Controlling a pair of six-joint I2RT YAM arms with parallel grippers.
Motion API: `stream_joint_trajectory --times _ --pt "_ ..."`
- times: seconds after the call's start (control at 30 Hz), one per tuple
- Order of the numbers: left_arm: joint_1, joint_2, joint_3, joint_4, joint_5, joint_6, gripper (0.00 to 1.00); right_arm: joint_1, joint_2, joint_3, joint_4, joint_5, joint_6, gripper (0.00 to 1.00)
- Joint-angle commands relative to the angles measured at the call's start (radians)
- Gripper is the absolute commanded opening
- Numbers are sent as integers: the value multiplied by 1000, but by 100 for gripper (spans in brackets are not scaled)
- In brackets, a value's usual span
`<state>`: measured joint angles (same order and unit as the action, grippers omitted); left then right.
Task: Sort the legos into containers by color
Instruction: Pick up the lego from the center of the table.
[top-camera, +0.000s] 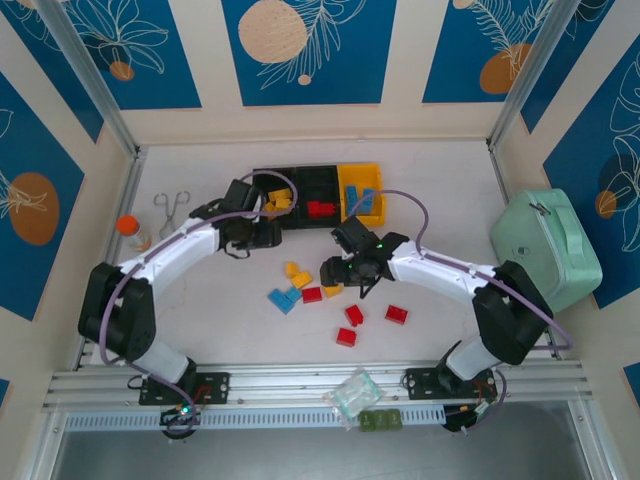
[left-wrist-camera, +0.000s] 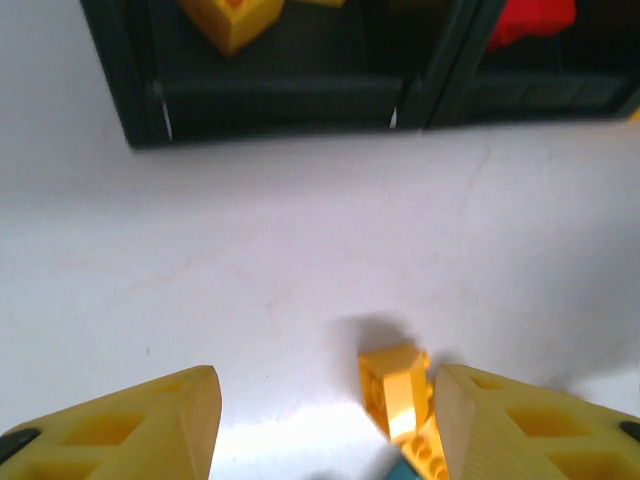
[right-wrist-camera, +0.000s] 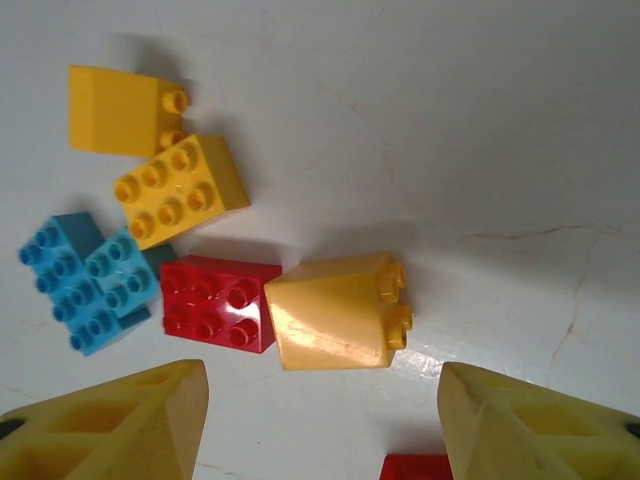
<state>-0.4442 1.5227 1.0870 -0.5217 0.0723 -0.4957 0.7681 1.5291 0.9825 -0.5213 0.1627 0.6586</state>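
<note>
Three joined containers stand at the back: a black bin (top-camera: 275, 192) with yellow legos, a black bin (top-camera: 320, 190) with a red one, and a yellow bin (top-camera: 362, 178) with blue ones. My left gripper (top-camera: 262, 235) hovers just in front of the left black bin (left-wrist-camera: 270, 95). Its jaws (left-wrist-camera: 325, 410) are open, and a yellow lego (left-wrist-camera: 395, 390) lies on the table well below the fingers. My right gripper (top-camera: 338, 272) is open (right-wrist-camera: 325, 400) over a yellow sloped lego (right-wrist-camera: 340, 310), which touches a red lego (right-wrist-camera: 220, 303). Blue legos (right-wrist-camera: 85, 280) and two yellow legos (right-wrist-camera: 180, 190) lie beyond.
Three more red legos (top-camera: 354, 315) lie loose on the table nearer the arm bases. Metal tongs (top-camera: 172, 208) and an orange-capped bottle (top-camera: 132, 232) sit at the left. A mint-green case (top-camera: 548, 247) stands at the right. A clear bag (top-camera: 352, 393) rests on the front rail.
</note>
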Motion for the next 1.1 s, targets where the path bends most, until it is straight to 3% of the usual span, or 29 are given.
stream_joint_trajectory --times 0.0,0.37,0.6,0.83,1.07 --pt "2 -92 -101 56 69 -45 59 29 67 63 -60 58 -25 62" --pt "-10 -265 -325 108 103 -147 60 63 245 155 -126 139 -1 56" --pt "-16 -296 -359 103 96 -162 60 63 241 166 -128 136 -4 36" --pt "-22 -329 -388 114 95 -190 60 56 187 214 -158 140 -29 35" --pt "-22 -417 -438 65 61 -222 60 27 230 374 -170 94 -82 35"
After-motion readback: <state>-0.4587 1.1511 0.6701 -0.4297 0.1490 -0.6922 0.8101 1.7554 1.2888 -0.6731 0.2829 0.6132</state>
